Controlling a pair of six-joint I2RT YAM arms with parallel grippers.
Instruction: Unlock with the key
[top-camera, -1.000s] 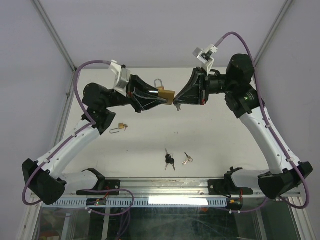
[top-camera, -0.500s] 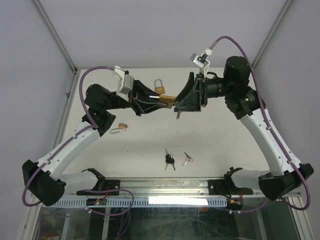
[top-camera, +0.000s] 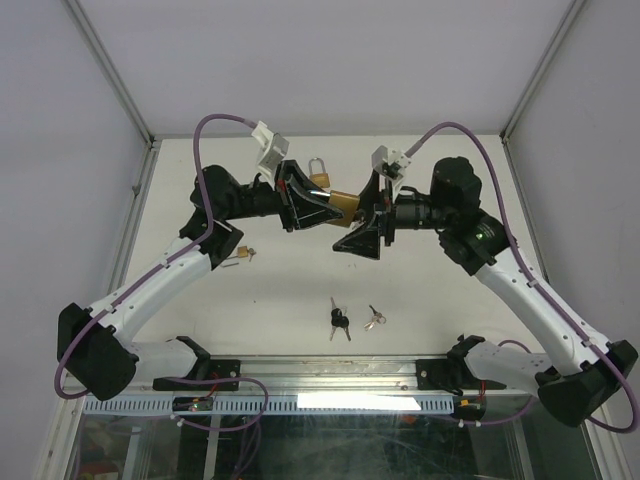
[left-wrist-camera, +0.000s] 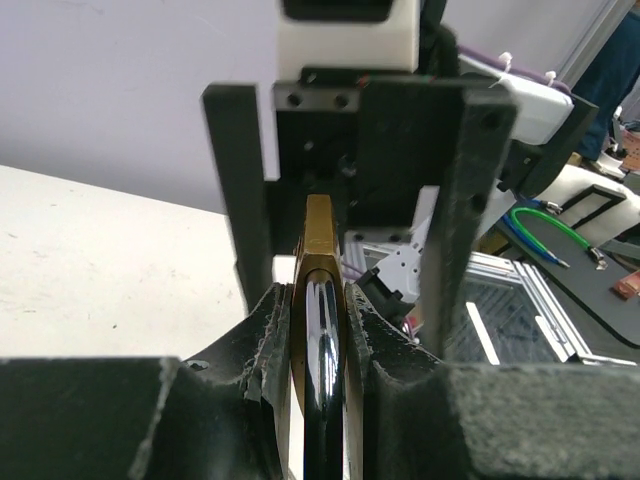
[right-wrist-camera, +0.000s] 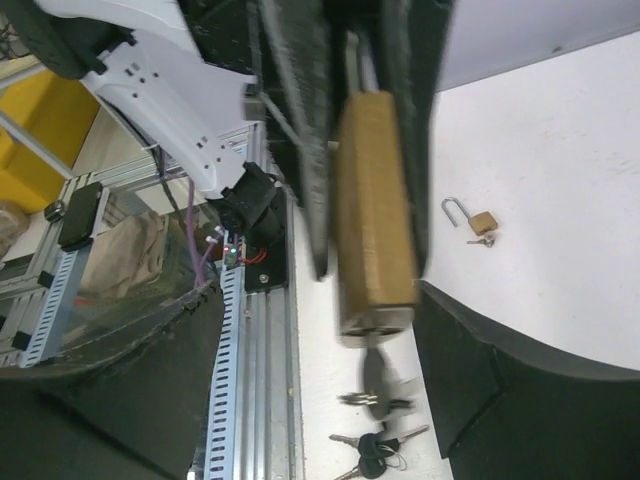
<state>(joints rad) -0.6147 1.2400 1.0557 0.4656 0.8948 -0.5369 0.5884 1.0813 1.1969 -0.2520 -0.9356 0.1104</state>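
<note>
My left gripper is shut on a brass padlock and holds it in the air over the middle of the table. In the left wrist view the padlock stands edge-on between my fingers. In the right wrist view the padlock fills the centre, and a blurred key hangs from its keyhole end. My right gripper faces the padlock, its jaws spread wide and holding nothing. It also shows in the right wrist view, with the key between the fingers and apart from them.
A second brass padlock stands at the back. A small open padlock with a key lies at the left and also shows in the right wrist view. Two bunches of keys lie near the front rail.
My left arm has carried the padlock to the right and nearer. My right gripper was at the padlock's end; it has swung lower and now stands wide open.
</note>
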